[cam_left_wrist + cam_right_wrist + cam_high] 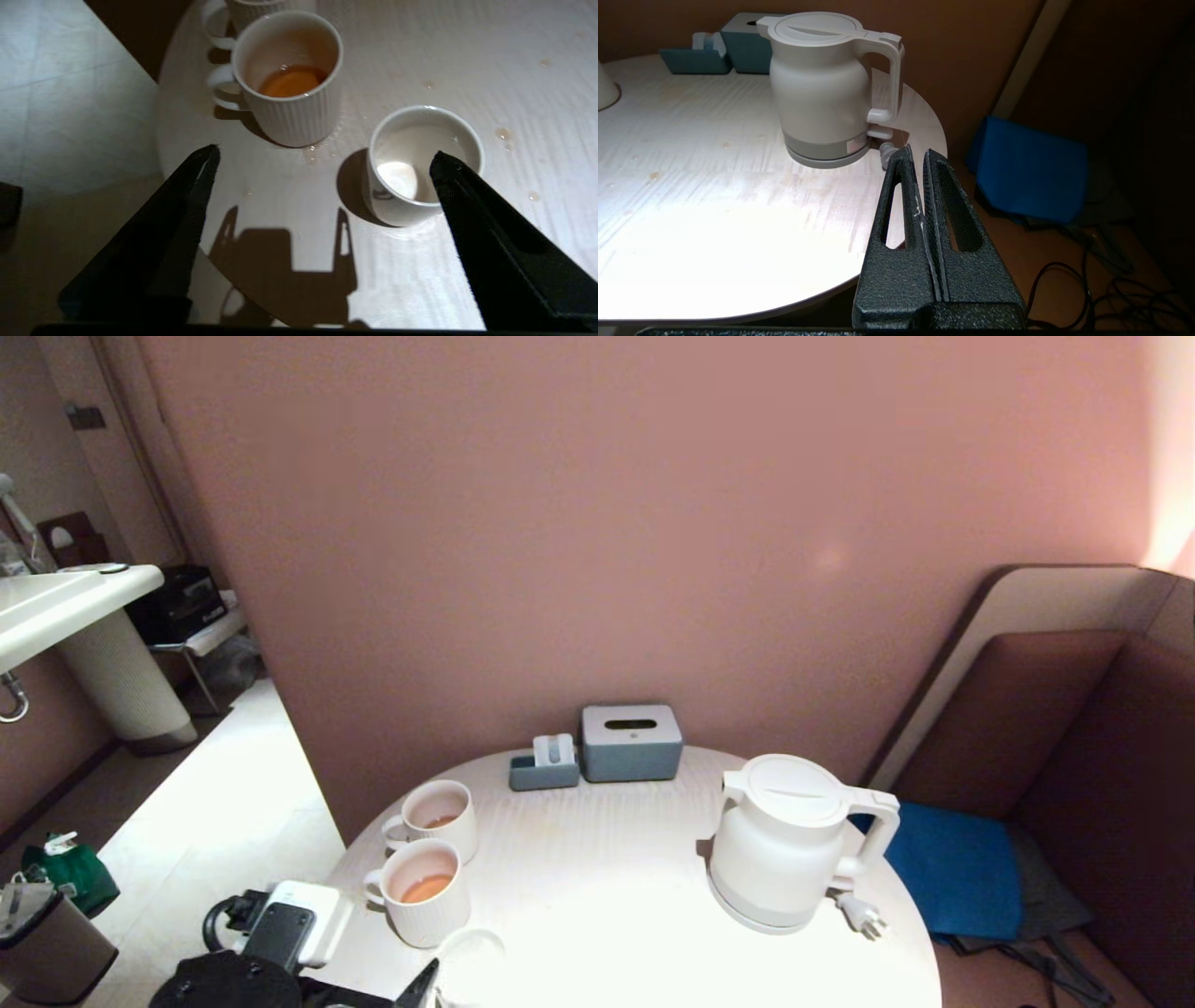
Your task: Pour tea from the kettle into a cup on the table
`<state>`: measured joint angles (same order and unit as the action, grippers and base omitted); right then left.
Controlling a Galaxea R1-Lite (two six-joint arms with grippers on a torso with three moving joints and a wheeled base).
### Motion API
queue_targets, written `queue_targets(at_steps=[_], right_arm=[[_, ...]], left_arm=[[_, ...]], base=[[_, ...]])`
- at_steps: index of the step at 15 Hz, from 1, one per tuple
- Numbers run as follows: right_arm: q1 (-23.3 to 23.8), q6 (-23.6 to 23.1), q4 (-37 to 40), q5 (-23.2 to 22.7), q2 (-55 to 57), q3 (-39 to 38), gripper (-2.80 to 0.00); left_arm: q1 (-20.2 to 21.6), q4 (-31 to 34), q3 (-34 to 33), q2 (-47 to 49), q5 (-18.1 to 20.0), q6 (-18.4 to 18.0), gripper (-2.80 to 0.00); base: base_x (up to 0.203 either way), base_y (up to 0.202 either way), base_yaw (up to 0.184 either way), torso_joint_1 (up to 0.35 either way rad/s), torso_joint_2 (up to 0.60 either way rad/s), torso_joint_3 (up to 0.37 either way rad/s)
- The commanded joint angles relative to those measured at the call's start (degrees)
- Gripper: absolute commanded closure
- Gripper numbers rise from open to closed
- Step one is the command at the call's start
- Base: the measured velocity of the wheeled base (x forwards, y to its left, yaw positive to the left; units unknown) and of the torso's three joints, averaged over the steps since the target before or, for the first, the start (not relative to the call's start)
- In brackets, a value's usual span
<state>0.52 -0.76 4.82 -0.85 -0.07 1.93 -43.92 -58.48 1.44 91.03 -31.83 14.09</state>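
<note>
My left gripper (322, 158) hangs over the near left edge of the table (607, 859), angled down at the tabletop, with its two black wedge-shaped fingers (187, 200) spread wide and nothing between them. One fingertip overlaps the rim of the cup (423, 163) in the left wrist view; contact cannot be confirmed. The cup is small, smooth, white and round, and holds only a pale film at its bottom. Just beside it stands a taller ribbed white mug (289, 79) with a loop handle, holding a shallow pool of orange-brown tea (292, 81); a second ribbed mug (436, 817) stands just behind it, also with a little tea. Small droplets (503, 134) dot the faintly grained, pale tabletop around the cup. My right gripper (920, 154) is parked off the near right edge of the table, its textured black fingers pressed together and gripping nothing. The kettle (789, 840) stands upright on its round base on the right side of the table, well apart from the cup: white, rounded body, flat round lid, angular loop handle, with a short white plug (861, 915) lying beside the base. A grey-blue tissue box (631, 742) and a small tray (544, 767) sit at the far edge against the pink wall (653, 523). A blue cushion (952, 868) lies on the bench to the right.
</note>
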Motion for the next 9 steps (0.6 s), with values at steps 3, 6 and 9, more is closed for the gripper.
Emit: queue_targets(at_steps=[3,6,9], right_arm=[[0.00,-0.04,0.02,-0.03,0.07,0.01,0.00],[0.00,-0.04,0.02,-0.03,0.07,0.01,0.00],[0.00,-0.04,0.02,-0.03,0.07,0.01,0.00]], left_arm=[[1.08,19.99,4.21,-19.58,-3.45,-2.87,0.00],[1.22,38.61,9.57,-33.79,-4.50,-4.54,0.00],[1.31,61.33,20.01,-47.82,-5.10,-5.32,0.00]], base=[[0.000,0.000,0.000,0.000,0.00,0.000],[0.000,0.000,0.000,0.000,0.00,0.000],[0.000,0.000,0.000,0.000,0.00,0.000]])
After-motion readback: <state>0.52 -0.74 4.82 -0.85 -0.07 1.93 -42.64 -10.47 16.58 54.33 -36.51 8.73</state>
